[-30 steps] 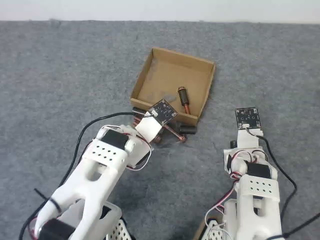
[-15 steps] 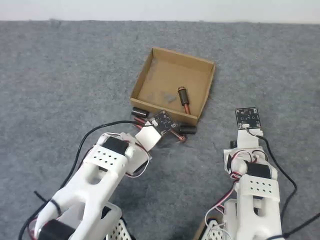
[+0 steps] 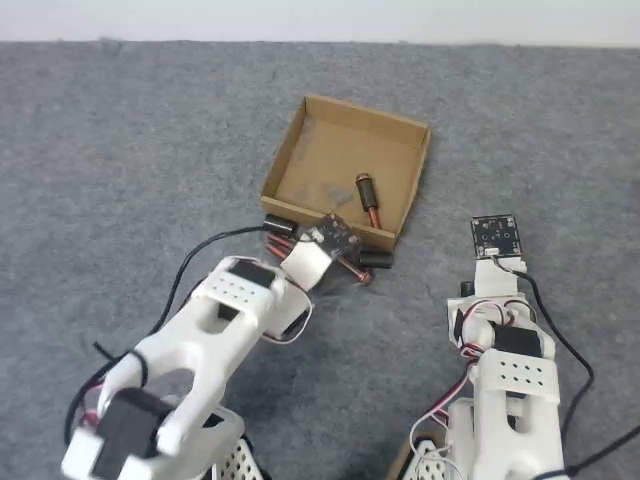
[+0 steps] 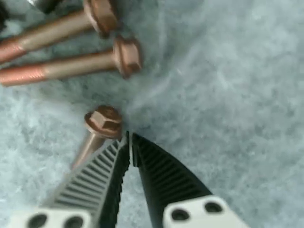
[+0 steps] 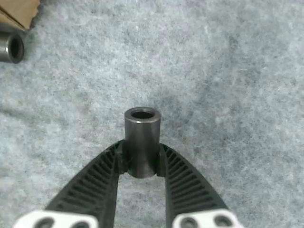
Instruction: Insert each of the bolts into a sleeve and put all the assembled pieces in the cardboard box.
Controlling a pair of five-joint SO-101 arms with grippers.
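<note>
- Plainly, the left gripper (image 4: 129, 138) was all but closed, with a sliver of gap between its jaws and nothing in them. Its tip sat just beside the hex head of the nearest bolt (image 4: 102, 120).
- My worry there: driven on as it stood, it would shove that bolt along instead of taking it. The two other bolts (image 4: 71, 66) lay close enough to be knocked (whether the finger already touched the head, I could not tell).
- The right gripper (image 5: 141, 156) was clamped on the held sleeve (image 5: 141, 133), which stood upright with its bore facing up and was gripped low on its body. A bolt pressed in off-axis could tip it or slide it out.
- A loose sleeve (image 3: 376, 260) lay just outside the cardboard box (image 3: 416, 170), near the bolts, and a careless sweep could roll it off. One assembled piece (image 3: 367, 197) lay inside the box.
- Underneath was grey carpet (image 3: 120, 150), napped, likely to snag threads and let round parts settle askew.
- Beyond it, a pale wall (image 3: 320, 18) closed the far edge.
</note>
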